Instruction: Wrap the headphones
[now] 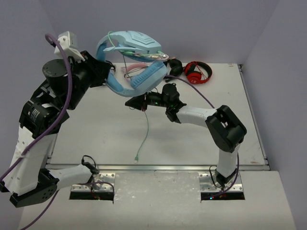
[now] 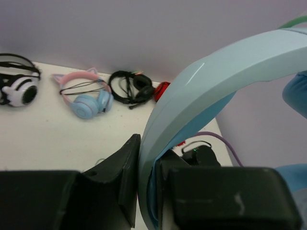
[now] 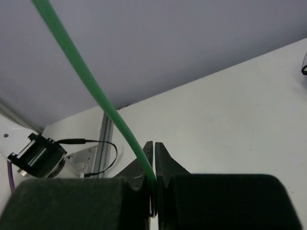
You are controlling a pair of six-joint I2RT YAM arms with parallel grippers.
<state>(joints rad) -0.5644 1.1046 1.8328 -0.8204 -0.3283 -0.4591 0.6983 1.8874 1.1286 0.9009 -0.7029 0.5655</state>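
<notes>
The large light-blue headphones (image 1: 136, 48) are held up in the air above the far left of the table. My left gripper (image 1: 106, 73) is shut on their headband (image 2: 216, 72), which runs between the two fingers (image 2: 149, 160) in the left wrist view. The thin pale-green cable (image 1: 146, 125) hangs from the ear cups down to the table, with its plug (image 1: 137, 159) near the front edge. My right gripper (image 1: 132, 102) sits just below the headphones and is shut on the cable (image 3: 86, 81), which enters between the closed fingers (image 3: 154, 147).
At the table's back edge lie a red pair of headphones (image 1: 198, 72) and a black headset (image 1: 175, 67). The left wrist view also shows the blue pair with the pink cat-ear headband (image 2: 88, 100) and the white-and-black pair (image 2: 19, 88). A metal rail (image 1: 158, 167) runs along the front edge.
</notes>
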